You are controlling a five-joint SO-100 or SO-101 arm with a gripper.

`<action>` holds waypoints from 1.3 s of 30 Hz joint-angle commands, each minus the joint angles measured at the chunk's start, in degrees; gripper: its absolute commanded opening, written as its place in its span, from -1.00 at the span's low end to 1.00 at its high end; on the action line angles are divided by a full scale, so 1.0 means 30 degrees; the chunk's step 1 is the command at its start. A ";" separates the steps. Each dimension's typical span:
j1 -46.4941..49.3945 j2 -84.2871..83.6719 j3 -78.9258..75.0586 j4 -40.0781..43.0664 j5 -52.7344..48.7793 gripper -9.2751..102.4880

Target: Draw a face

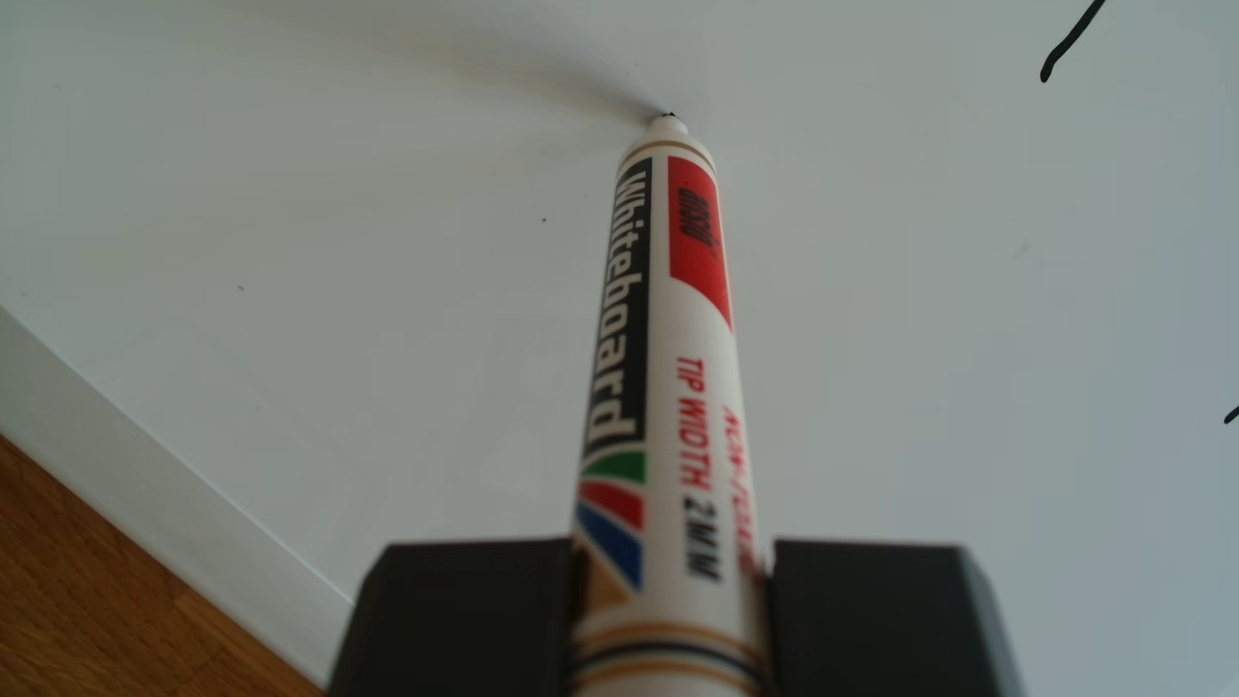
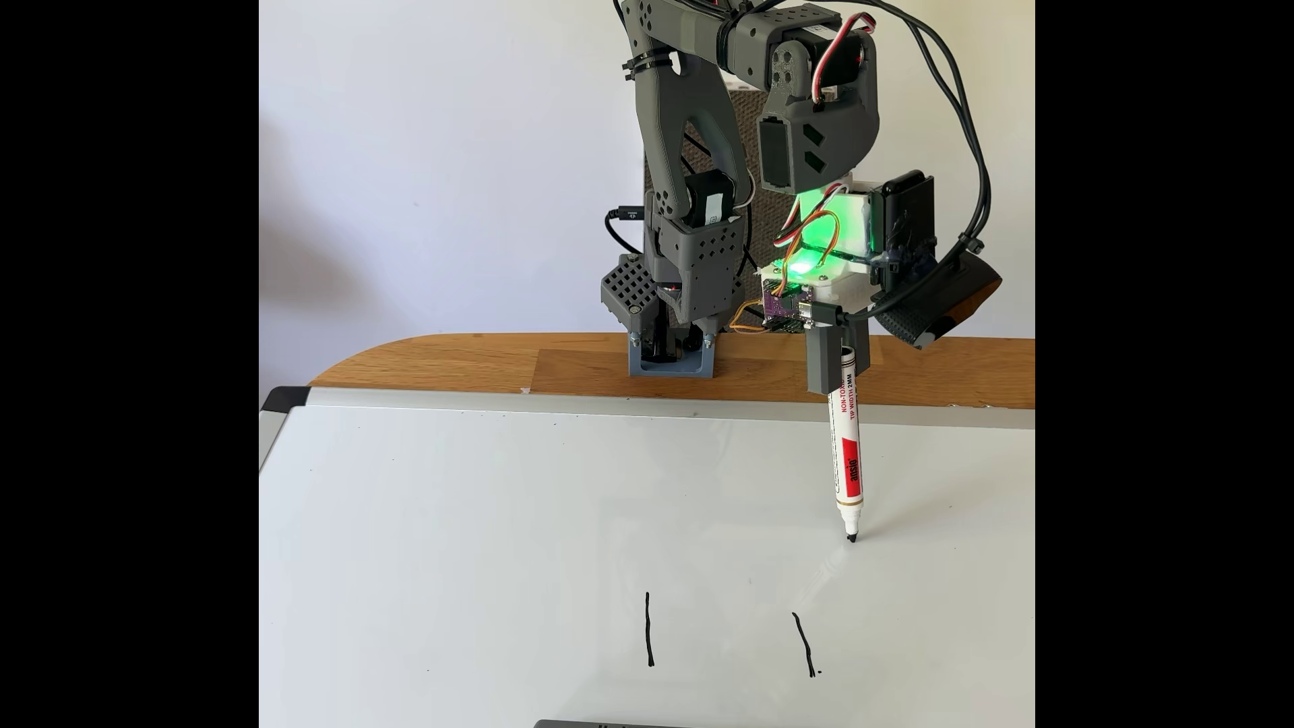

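1. Standing nearly upright, the whiteboard marker [image 2: 846, 448] has its black tip on, or a hair above, the whiteboard [image 2: 490, 532], right of centre in the fixed view; I cannot tell for certain that it touches.
2. Gripping it is a dark holder, the gripper [image 1: 670, 603], whose two blocks press against the barrel on either side in the other view; the jaws look closed on the marker.
3. Lying nearer the camera in the fixed view are two short black strokes, the left stroke [image 2: 649, 630] and the right stroke [image 2: 805, 644], well apart from each other; they read to me as eyes, so the mouth and outline seem not yet drawn.
4. Beyond the board sits the wooden table [image 2: 490, 364] with the arm's base [image 2: 672, 350] clamped at its edge; a green light [image 2: 805, 259] glows on the wrist electronics.
5. Risks from here: too much downward pressure could splay the tip or make the barrel slip in the holder; too little would leave a broken line; a tilted marker may skip; a long sweep could run off toward the board's frame [image 2: 630, 406].
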 commanded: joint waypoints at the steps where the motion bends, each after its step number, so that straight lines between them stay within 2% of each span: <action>1: 0.0439 0.0791 -0.0088 -0.0439 -0.0117 -0.85; 12: 0.4131 0.0791 -0.0088 -0.0234 -0.1230 -0.85; 39: 1.1777 0.0996 -0.0088 0.0615 -0.1260 -0.85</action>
